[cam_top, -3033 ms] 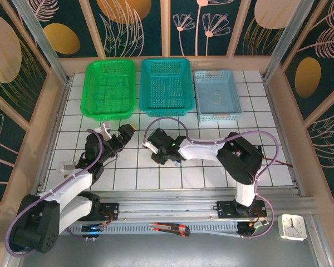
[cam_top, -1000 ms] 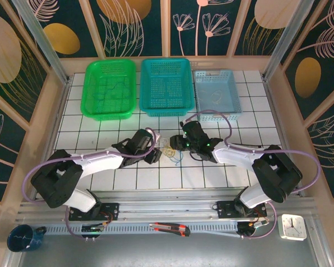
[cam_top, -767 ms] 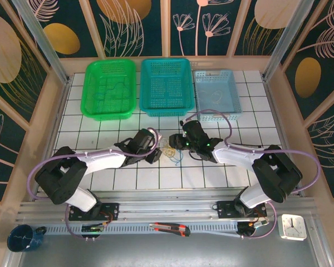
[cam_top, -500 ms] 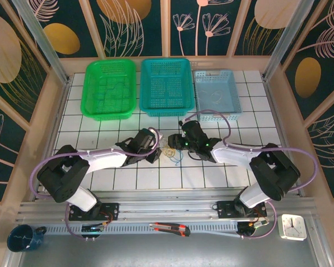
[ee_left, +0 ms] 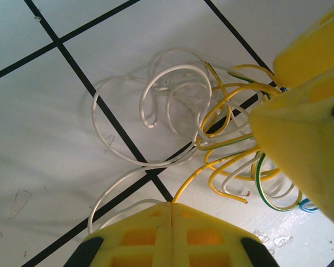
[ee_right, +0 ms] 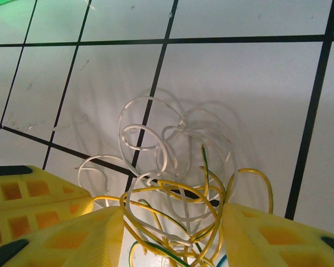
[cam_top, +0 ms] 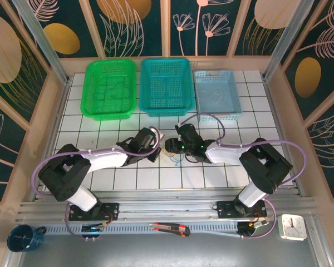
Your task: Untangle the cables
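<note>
1. Yellow, white and green strands, with a bit of blue, make up the cables (cam_top: 173, 156). They lie as one loose clump near the middle of the white tiled bench (cam_top: 211, 178).
2. Your left gripper (ee_left: 171, 208) is closed tight. A yellow strand runs straight into the seam between its fingers, so I judge it pinched there.
3. Your right gripper (ee_right: 173, 214) stands about half open. Its fingers sit either side of the yellow and green loops, gripping nothing that I can see.
4. The clump sits between the two grippers, left gripper on its left, right gripper on its right, both just beside it. It has no clear long axis, and the white loops spill away from both.
5. The next move likely calls for closing the right gripper on another strand and drawing the two apart sideways.
</note>
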Robot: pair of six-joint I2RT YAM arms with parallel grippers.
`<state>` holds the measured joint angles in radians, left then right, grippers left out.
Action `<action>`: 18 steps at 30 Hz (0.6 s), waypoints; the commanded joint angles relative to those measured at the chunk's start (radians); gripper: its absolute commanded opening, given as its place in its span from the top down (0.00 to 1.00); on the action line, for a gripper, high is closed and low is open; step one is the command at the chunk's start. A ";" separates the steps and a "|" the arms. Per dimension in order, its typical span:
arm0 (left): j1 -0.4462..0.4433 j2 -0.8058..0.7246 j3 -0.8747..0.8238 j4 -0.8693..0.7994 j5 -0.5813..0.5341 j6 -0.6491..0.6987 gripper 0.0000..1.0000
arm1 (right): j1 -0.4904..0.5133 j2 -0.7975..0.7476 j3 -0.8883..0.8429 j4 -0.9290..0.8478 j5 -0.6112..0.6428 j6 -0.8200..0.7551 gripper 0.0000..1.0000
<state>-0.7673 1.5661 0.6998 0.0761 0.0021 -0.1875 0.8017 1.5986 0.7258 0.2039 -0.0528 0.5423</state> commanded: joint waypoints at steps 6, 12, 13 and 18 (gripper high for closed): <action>-0.007 -0.110 -0.003 0.035 0.049 -0.045 1.00 | 0.014 0.031 0.020 0.043 0.052 0.030 0.50; -0.007 -0.218 -0.002 0.044 0.066 -0.101 1.00 | 0.012 0.046 0.000 0.052 0.095 0.039 0.50; -0.006 -0.231 0.001 0.045 0.067 -0.110 1.00 | 0.012 0.050 -0.005 0.052 0.099 0.041 0.50; -0.007 -0.311 0.022 0.066 0.060 -0.154 1.00 | 0.013 0.058 -0.031 0.063 0.109 0.053 0.50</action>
<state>-0.7673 1.2961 0.6994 0.1070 0.0509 -0.2947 0.8070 1.6402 0.7193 0.2462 0.0120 0.5701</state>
